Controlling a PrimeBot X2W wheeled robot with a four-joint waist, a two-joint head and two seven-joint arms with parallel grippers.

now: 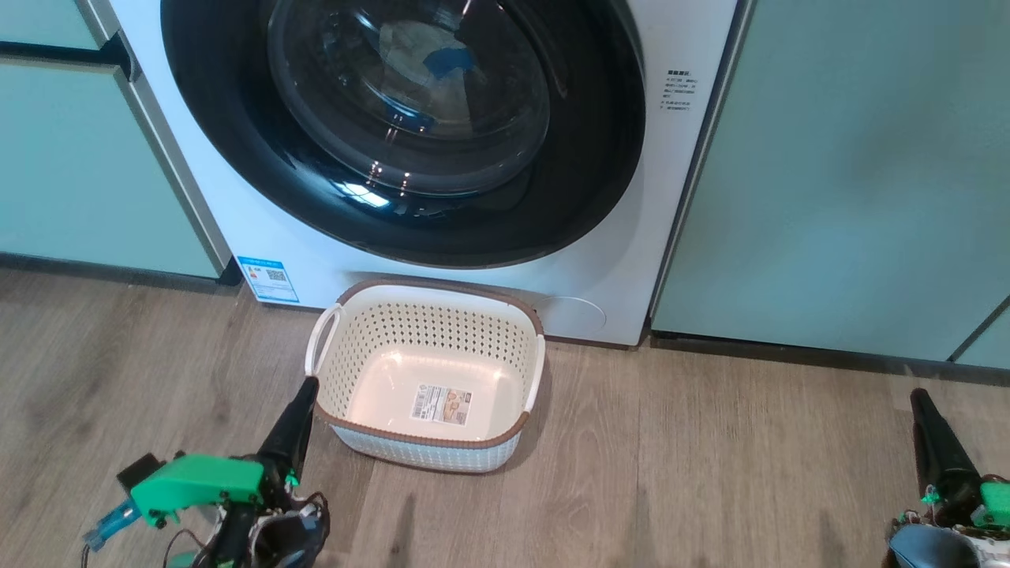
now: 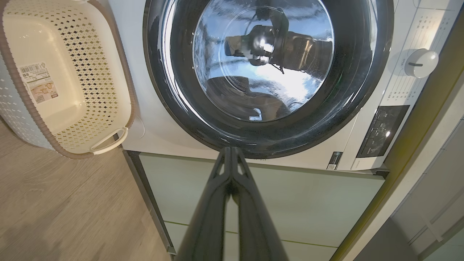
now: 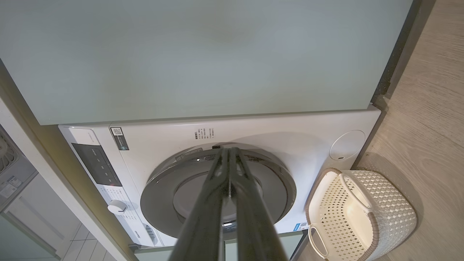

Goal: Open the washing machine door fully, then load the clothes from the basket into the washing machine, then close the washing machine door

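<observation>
Cream basket [image 1: 418,456] on floor [image 1: 710,473] before closed washing machine door [image 1: 410,118]; left gripper [image 1: 306,388], right gripper [image 1: 919,396] clamped together, empty.

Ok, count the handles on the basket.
2. The left handle sits on the left end of the basket; the right handle on its right end. None looks hidden.

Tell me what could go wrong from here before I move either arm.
The left gripper, shut, sits well above the empty basket; swinging that arm down could knock it.
The washing machine door looks closed with the clothes behind its glass, but its latch isn't visible, so it may not have caught.
</observation>
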